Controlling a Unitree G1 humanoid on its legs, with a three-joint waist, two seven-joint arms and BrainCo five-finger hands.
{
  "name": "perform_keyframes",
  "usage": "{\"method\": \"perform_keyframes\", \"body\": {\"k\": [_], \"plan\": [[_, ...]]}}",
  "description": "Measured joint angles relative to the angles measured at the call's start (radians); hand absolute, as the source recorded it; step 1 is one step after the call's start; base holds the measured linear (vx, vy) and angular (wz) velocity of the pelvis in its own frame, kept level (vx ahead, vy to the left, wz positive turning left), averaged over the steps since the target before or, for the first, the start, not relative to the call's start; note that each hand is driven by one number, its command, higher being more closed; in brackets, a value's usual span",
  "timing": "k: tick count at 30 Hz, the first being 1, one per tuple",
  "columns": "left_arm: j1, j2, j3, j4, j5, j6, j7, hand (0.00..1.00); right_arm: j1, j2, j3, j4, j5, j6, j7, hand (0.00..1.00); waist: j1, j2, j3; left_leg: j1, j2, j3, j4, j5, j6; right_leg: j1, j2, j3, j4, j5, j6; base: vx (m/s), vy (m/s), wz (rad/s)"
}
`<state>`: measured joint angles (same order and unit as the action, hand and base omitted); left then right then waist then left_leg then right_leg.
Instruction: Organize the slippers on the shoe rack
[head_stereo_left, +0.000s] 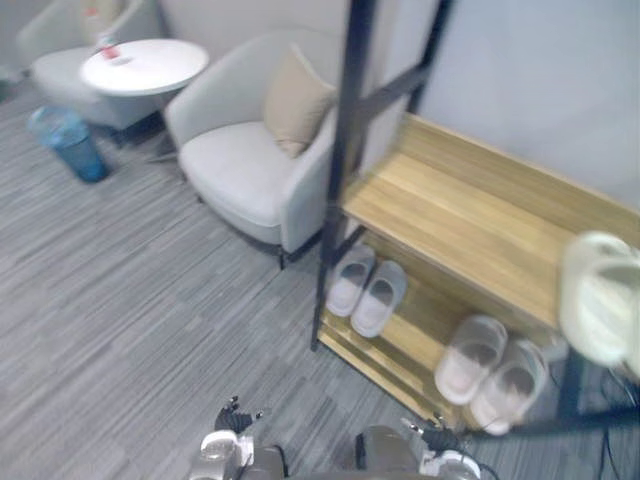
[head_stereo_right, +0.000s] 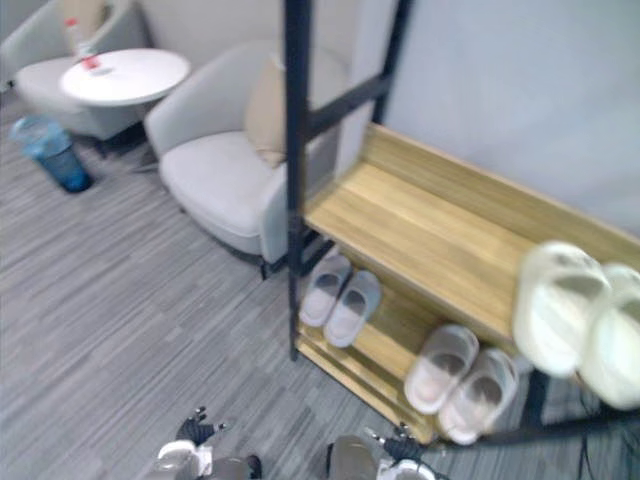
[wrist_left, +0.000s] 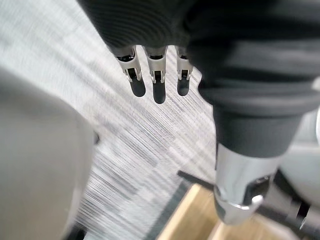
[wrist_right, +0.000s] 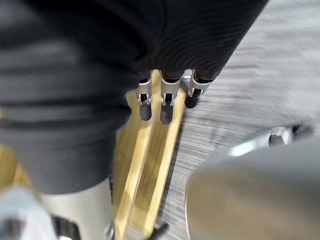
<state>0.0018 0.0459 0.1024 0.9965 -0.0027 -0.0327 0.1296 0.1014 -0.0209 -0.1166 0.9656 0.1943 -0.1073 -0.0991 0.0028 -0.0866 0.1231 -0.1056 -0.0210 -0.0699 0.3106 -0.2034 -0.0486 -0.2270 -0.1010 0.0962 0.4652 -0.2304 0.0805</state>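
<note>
The shoe rack (head_stereo_left: 450, 215) has a black frame and wooden shelves and stands against the wall. A grey pair of slippers (head_stereo_left: 366, 290) lies on the left of its low shelf, and a pale pink pair (head_stereo_left: 490, 372) lies on the right. A white pair (head_stereo_right: 580, 320) rests on the upper shelf's right end. My left hand (wrist_left: 159, 75) hangs over the grey carpet with straight fingers and holds nothing. My right hand (wrist_right: 167, 95) hangs beside the rack's lower wooden slats (wrist_right: 145, 165), its fingers also straight and empty.
A light grey armchair (head_stereo_left: 250, 170) with a beige cushion (head_stereo_left: 297, 100) stands just left of the rack. Farther left are a round white table (head_stereo_left: 143, 66), a blue bin (head_stereo_left: 70, 140) and a second armchair (head_stereo_left: 60, 50). Grey carpet (head_stereo_left: 130, 320) lies in front of the rack.
</note>
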Motion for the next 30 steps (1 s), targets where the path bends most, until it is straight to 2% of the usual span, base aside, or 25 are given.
{"method": "perform_keyframes", "body": {"k": [1,2,5,8,11,13,15,16,18,19,20,21,22,23,24,25,26,27,29,30], "plan": [[-0.004,-0.008,0.000,0.009,0.000,0.000,0.000,0.00,-0.004,-0.001,-0.002,0.007,0.000,0.000,0.001,0.00,-0.001,0.010,0.000,0.005,0.004,-0.013,-0.009,0.002,-0.004,0.018,-0.002,-0.018,-0.021,-0.005,-0.002,0.23,-0.235,1.16],[-0.010,-0.036,0.021,0.022,0.002,0.000,-0.001,0.00,-0.014,-0.019,-0.011,0.035,0.000,0.000,0.000,0.00,0.008,0.051,-0.018,0.010,0.031,-0.032,-0.065,0.033,-0.030,0.048,0.011,-0.067,-0.086,0.022,-0.019,0.21,-0.181,0.78],[-0.007,-0.055,0.030,0.059,0.010,-0.001,0.000,0.00,-0.041,-0.032,-0.024,0.082,-0.006,0.003,0.000,0.00,0.012,0.078,-0.033,0.067,0.071,-0.049,-0.207,0.097,-0.052,0.111,0.045,-0.120,-0.193,0.055,-0.045,0.17,-0.159,0.43],[-0.016,-0.050,0.028,0.077,0.019,-0.001,-0.001,0.00,-0.049,-0.030,-0.015,0.082,-0.029,0.002,0.000,0.00,0.013,0.080,-0.042,0.072,0.100,-0.052,-0.238,0.119,-0.062,0.133,0.073,-0.133,-0.251,0.084,-0.059,0.07,-0.081,0.09],[-0.023,-0.031,0.022,0.088,0.023,-0.001,-0.001,0.00,-0.056,-0.032,0.014,0.114,-0.038,0.001,0.000,0.00,0.009,0.058,-0.030,0.076,0.105,-0.058,-0.236,0.131,-0.063,0.190,0.082,-0.155,-0.319,0.106,-0.068,0.02,-0.037,0.21],[-0.023,-0.027,0.015,0.095,0.025,-0.001,-0.001,0.00,-0.046,-0.032,0.015,0.117,-0.036,0.001,0.000,0.00,0.006,0.056,-0.030,0.077,0.101,-0.070,-0.236,0.137,-0.062,0.203,0.080,-0.174,-0.326,0.107,-0.068,-0.03,0.012,0.37],[-0.024,-0.020,-0.010,0.094,0.028,-0.001,0.000,0.00,-0.053,-0.032,0.025,0.123,-0.037,0.000,-0.001,0.00,0.005,0.048,-0.024,0.066,0.093,-0.035,-0.228,0.168,-0.059,0.207,0.064,-0.192,-0.315,0.105,-0.068,-0.06,0.033,0.42],[-0.024,-0.012,-0.033,0.086,0.034,-0.002,0.000,0.00,-0.057,-0.030,0.023,0.122,-0.037,-0.001,-0.001,0.00,-0.002,0.040,-0.013,0.042,0.077,0.032,-0.196,0.187,-0.041,0.210,0.040,-0.216,-0.298,0.102,-0.071,-0.13,0.057,0.71],[-0.029,0.000,-0.055,0.078,0.040,0.000,0.001,0.00,-0.060,-0.027,0.023,0.120,-0.037,-0.002,-0.001,0.00,-0.005,0.039,-0.001,0.029,0.093,0.159,-0.157,0.144,0.020,0.201,0.023,-0.281,-0.284,0.089,-0.080,-0.21,0.083,0.92],[-0.048,0.003,-0.064,0.078,0.040,0.002,-0.001,0.00,-0.060,-0.029,0.011,0.114,-0.034,-0.001,-0.005,0.00,-0.017,0.040,0.008,-0.039,0.126,0.298,0.008,0.061,0.083,0.187,0.001,-0.346,-0.248,0.064,-0.084,-0.24,0.082,1.12],[-0.049,0.007,-0.070,0.077,0.040,0.002,0.000,0.00,-0.059,-0.028,0.008,0.110,-0.034,-0.001,-0.008,0.00,-0.021,0.037,0.011,-0.058,0.139,0.343,0.091,0.031,0.096,0.190,-0.014,-0.383,-0.240,0.059,-0.077,-0.24,0.100,1.19],[-0.049,0.009,-0.074,0.077,0.040,0.002,0.000,0.00,-0.059,-0.028,0.008,0.109,-0.034,-0.001,-0.010,0.00,-0.022,0.035,0.010,-0.062,0.143,0.359,0.120,0.019,0.094,0.191,-0.022,-0.401,-0.238,0.056,-0.074,-0.15,0.108,0.87],[-0.049,0.011,-0.083,0.076,0.040,0.002,0.000,0.00,-0.057,-0.029,0.008,0.109,-0.034,-0.001,-0.011,0.00,-0.024,0.033,0.009,-0.063,0.152,0.383,0.159,-0.001,0.086,0.190,-0.035,-0.428,-0.233,0.052,-0.065,-0.12,0.183,1.00],[-0.048,0.011,-0.092,0.077,0.040,0.003,0.001,0.00,-0.057,-0.037,0.008,0.106,-0.028,-0.001,-0.013,0.00,-0.031,0.050,0.007,-0.060,0.166,0.383,0.148,-0.045,0.054,0.173,-0.036,-0.451,-0.210,0.032,-0.033,-0.08,0.233,1.13],[-0.051,0.016,-0.093,0.077,0.039,0.004,0.001,0.00,-0.074,-0.038,0.008,0.111,-0.026,0.004,-0.016,0.00,-0.020,0.055,0.010,-0.078,0.135,0.362,0.102,-0.067,0.024,0.122,-0.042,-0.399,-0.149,0.010,-0.013,-0.06,0.225,0.92],[-0.050,0.025,-0.094,0.074,0.039,0.004,0.002,0.00,-0.078,-0.031,0.009,0.111,-0.027,0.005,-0.015,0.00,-0.015,0.045,0.009,-0.085,0.116,0.358,0.087,-0.060,0.032,0.105,-0.044,-0.373,-0.139,0.003,-0.011,0.03,0.160,0.77],[-0.050,0.045,-0.102,0.076,0.039,0.008,0.003,0.00,-0.080,-0.019,0.006,0.112,-0.026,0.008,-0.015,0.00,-0.017,0.020,0.005,-0.086,0.075,0.351,0.060,-0.047,0.046,0.087,-0.062,-0.336,-0.132,0.000,-0.004,0.05,0.159,0.66],[-0.044,0.052,-0.112,0.077,0.039,0.012,0.002,0.00,-0.082,-0.025,0.006,0.113,-0.027,0.011,-0.018,0.00,-0.016,0.027,0.009,-0.085,0.042,0.334,0.060,-0.051,0.059,0.091,-0.087,-0.332,-0.117,-0.008,0.009,0.08,0.189,0.62],[-0.035,0.057,-0.121,0.077,0.038,0.015,0.003,0.00,-0.089,-0.028,0.009,0.112,-0.027,0.014,-0.020,0.00,-0.014,0.024,0.011,-0.067,-0.003,0.326,0.057,-0.061,0.082,0.085,-0.129,-0.309,-0.050,-0.020,0.032,0.15,0.255,0.37],[-0.029,0.057,-0.123,0.078,0.038,0.017,0.004,0.00,-0.105,-0.029,0.012,0.110,-0.028,0.014,-0.021,0.00,-0.014,0.035,0.021,-0.051,-0.028,0.313,0.046,-0.053,0.099,0.041,-0.146,-0.259,0.044,-0.027,0.019,0.17,0.244,0.36]]}}
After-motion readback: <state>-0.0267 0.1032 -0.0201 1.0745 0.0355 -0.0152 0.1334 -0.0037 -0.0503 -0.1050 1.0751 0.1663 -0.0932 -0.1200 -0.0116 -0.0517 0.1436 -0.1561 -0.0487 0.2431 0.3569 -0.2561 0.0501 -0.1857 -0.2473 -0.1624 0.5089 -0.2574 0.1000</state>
